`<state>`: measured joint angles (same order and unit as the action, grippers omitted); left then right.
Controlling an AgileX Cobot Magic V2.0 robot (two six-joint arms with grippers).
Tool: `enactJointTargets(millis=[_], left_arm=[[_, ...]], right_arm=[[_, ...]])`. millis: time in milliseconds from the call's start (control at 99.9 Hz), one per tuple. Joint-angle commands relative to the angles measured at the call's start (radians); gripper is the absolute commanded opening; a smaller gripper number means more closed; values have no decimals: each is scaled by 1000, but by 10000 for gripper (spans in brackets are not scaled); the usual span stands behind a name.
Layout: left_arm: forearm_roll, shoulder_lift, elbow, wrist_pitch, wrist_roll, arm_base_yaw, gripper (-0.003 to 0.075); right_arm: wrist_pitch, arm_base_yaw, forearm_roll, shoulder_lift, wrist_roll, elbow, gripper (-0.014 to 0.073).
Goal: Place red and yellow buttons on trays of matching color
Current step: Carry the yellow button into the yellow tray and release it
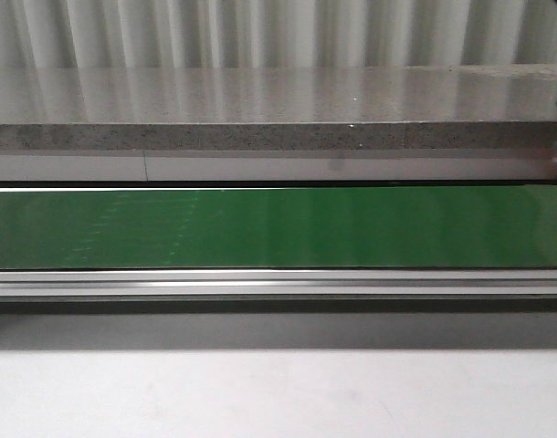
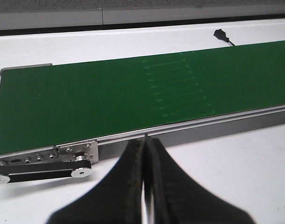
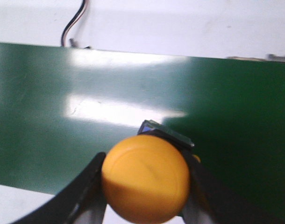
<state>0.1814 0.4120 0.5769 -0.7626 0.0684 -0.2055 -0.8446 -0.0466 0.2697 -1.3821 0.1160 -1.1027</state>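
Green conveyor belt (image 1: 278, 228) is running across the white table (image 1: 278, 392), grey stone ledge (image 1: 260, 100) sitting behind it. Right gripper (image 3: 145, 186) is pinching the yellow button (image 3: 146, 184) over the belt. Left gripper (image 2: 144, 182) is hanging pressed together near the belt's near edge, cable plug (image 2: 220, 34) lying beyond.

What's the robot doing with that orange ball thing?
That is a yellow button, and the right gripper is shut on it, holding it over the green belt. The left gripper is shut with nothing in it, beside the belt's edge. No trays show in any view.
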Motion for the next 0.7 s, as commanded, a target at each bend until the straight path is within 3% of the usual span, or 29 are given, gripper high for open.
enactJointTargets(millis=[0,170,410,690], left_arm=[[22,5,26,66,-1,-9,-20],[22,5,26,66,-1,-9,-20],[22,5,26,66,-1,-9,-20],[22,5,26,66,-1,-9,-20]], right_arm=[[37,-58,-57,73,-87,-8,154],[31,-213,-124,122,-198,24,154],[35,-445,-125,134,-214,49,154],[159,-667,-125,114,-242,84,154]])
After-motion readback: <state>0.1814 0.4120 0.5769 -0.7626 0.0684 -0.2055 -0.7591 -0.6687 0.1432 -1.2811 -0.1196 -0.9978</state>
